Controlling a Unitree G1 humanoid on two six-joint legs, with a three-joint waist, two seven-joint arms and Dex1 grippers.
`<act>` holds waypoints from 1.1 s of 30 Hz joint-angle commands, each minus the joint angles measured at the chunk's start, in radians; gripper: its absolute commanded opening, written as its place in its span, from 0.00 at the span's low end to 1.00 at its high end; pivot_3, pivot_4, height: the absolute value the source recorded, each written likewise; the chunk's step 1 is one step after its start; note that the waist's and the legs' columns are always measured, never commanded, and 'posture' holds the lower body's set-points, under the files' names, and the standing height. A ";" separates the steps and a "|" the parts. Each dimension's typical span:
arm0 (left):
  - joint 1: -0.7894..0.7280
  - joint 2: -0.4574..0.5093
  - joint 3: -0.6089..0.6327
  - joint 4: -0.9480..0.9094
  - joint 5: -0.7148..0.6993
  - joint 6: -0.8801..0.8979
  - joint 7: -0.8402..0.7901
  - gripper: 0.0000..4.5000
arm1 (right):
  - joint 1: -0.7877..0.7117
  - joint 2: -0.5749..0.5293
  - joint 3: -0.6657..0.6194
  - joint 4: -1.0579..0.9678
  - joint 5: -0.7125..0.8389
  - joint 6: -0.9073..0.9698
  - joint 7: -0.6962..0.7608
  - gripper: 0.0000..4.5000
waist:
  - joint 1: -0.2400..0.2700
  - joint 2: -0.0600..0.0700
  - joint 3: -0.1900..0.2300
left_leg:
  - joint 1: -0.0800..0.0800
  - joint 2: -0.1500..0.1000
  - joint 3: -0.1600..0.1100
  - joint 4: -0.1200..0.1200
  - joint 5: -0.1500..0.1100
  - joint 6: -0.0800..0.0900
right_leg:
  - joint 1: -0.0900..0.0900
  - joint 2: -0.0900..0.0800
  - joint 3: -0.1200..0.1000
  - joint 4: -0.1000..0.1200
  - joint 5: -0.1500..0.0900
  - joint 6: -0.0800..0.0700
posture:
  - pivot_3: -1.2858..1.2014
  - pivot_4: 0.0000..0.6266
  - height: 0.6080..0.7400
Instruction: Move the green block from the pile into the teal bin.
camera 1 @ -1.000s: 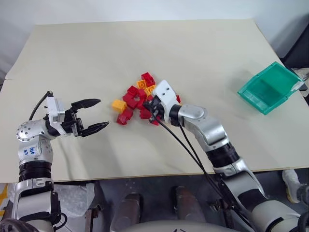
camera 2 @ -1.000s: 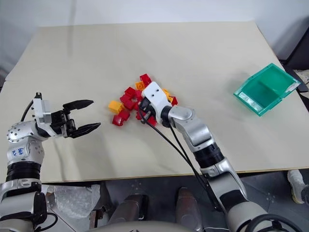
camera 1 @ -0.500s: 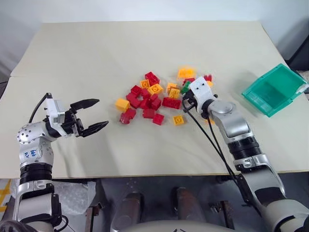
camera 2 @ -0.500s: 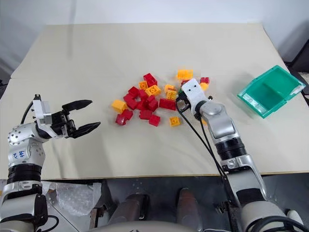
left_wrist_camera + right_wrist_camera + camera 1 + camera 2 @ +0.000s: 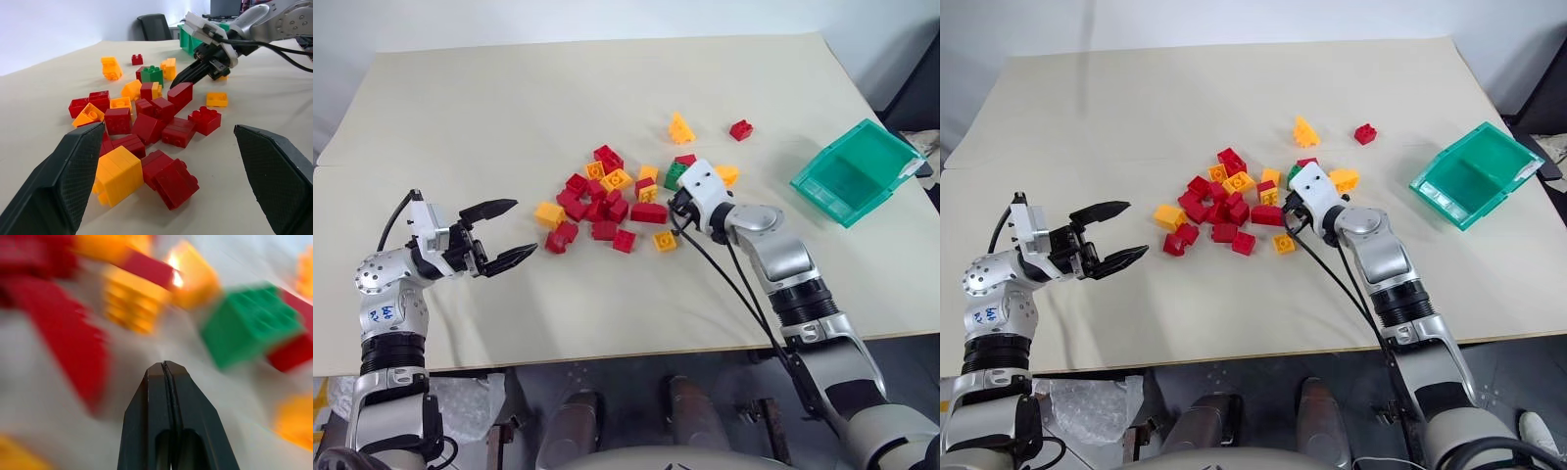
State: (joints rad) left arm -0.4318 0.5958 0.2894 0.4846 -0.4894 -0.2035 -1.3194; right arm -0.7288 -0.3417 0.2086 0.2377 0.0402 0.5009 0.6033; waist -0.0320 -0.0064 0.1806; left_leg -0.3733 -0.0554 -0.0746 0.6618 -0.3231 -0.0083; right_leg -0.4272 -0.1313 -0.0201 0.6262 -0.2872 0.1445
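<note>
We see the right gripper (image 5: 165, 369) with its jaws pressed together on nothing, low over the table (image 5: 509, 108) at the right edge of the pile (image 5: 607, 201). The green block (image 5: 674, 175) lies just beyond its tips, beside a red brick (image 5: 685, 160). The left gripper (image 5: 509, 233) hangs spread wide and empty, left of the pile. The bin (image 5: 855, 171) sits well apart at the right edge.

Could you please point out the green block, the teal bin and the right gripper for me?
green block (image 5: 152, 74), left wrist view, on its studded top.
teal bin (image 5: 830, 203), left eye view, on its near wall.
right gripper (image 5: 182, 79), left wrist view, at the tips of its shut fingers.
</note>
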 commanded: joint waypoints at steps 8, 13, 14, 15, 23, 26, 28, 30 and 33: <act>0.014 -0.005 0.021 -0.036 -0.029 -0.009 0.005 1.00 | 0.056 -0.142 -0.096 -0.276 0.159 0.007 0.217 0.00 | 0.009 0.000 0.000 | -0.001 0.000 0.000 0.001 -0.001 0.001 | 0.000 -0.001 0.000 -0.001 0.000 0.001 | 0.52 0.24 1.00; -0.002 -0.008 0.017 -0.016 -0.026 -0.013 0.000 1.00 | 0.063 -0.291 -0.161 -0.233 0.183 -0.034 0.316 0.27 | 0.010 0.000 0.000 | -0.001 -0.002 0.002 0.001 -0.002 0.003 | 0.001 0.000 0.001 -0.002 0.001 0.001 | 0.52 0.24 1.00; -0.007 -0.009 0.016 -0.010 -0.026 -0.015 -0.003 1.00 | 0.071 -0.336 -0.185 -0.220 0.186 -0.037 0.340 0.33 | 0.010 0.000 0.000 | -0.001 -0.002 0.002 0.001 -0.002 0.004 | 0.000 0.000 0.001 -0.002 0.001 0.001 | 0.52 0.24 1.00; -0.010 -0.009 0.016 -0.005 -0.026 -0.016 -0.005 1.00 | 0.076 -0.367 -0.200 -0.211 0.189 -0.040 0.357 0.42 | 0.010 0.000 0.000 | -0.001 -0.002 0.003 0.001 -0.002 0.004 | 0.000 0.000 0.001 -0.003 0.001 0.001 | 0.52 0.24 1.00; -0.029 -0.012 0.020 0.014 -0.033 -0.015 -0.029 1.00 | 0.114 -0.520 -0.261 -0.143 0.193 -0.066 0.438 0.99 | 0.004 0.000 0.000 | -0.001 -0.001 0.005 0.001 -0.003 0.004 | 0.000 0.000 0.002 -0.004 0.001 0.002 | 0.52 0.24 1.00; -0.031 -0.009 0.025 0.007 -0.044 -0.006 -0.041 1.00 | 0.093 -0.508 -0.252 -0.123 0.191 -0.060 0.428 0.99 | 0.005 0.000 0.000 | -0.001 0.000 0.006 0.001 -0.003 0.004 | 0.000 0.000 0.002 -0.004 0.001 0.002 | 0.52 0.24 1.00; -0.037 -0.008 0.023 0.014 -0.040 -0.008 -0.039 1.00 | 0.048 -0.458 -0.225 -0.080 0.176 -0.073 0.395 0.99 | 0.004 0.000 0.000 | -0.001 0.000 0.005 0.002 -0.003 0.004 | 0.000 -0.001 0.002 -0.004 0.001 0.002 | 0.52 0.24 1.00; -0.041 -0.009 0.021 0.017 -0.038 -0.009 -0.038 1.00 | -0.022 -0.390 -0.181 0.012 0.138 -0.073 0.350 0.99 | 0.000 0.000 0.000 | -0.001 0.000 0.006 0.002 -0.003 0.004 | 0.000 -0.001 0.003 -0.005 0.001 0.002 | 0.52 0.24 1.00; -0.044 -0.011 0.019 0.016 -0.038 -0.008 -0.038 1.00 | -0.099 -0.322 -0.126 0.127 0.091 -0.081 0.335 0.99 | 0.003 0.000 0.000 | 0.000 0.000 0.007 0.003 -0.002 0.004 | 0.000 0.000 0.004 -0.005 0.001 0.002 | 0.52 0.24 1.00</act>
State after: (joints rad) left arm -0.4682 0.5757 0.2950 0.5154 -0.5094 -0.2050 -1.3539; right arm -0.8051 -0.6703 0.0738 0.3306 0.1532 0.4365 0.9487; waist -0.0292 -0.0068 0.1808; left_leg -0.3730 -0.0550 -0.0679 0.6643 -0.3255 -0.0047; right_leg -0.4278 -0.1317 -0.0166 0.6219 -0.2860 0.1467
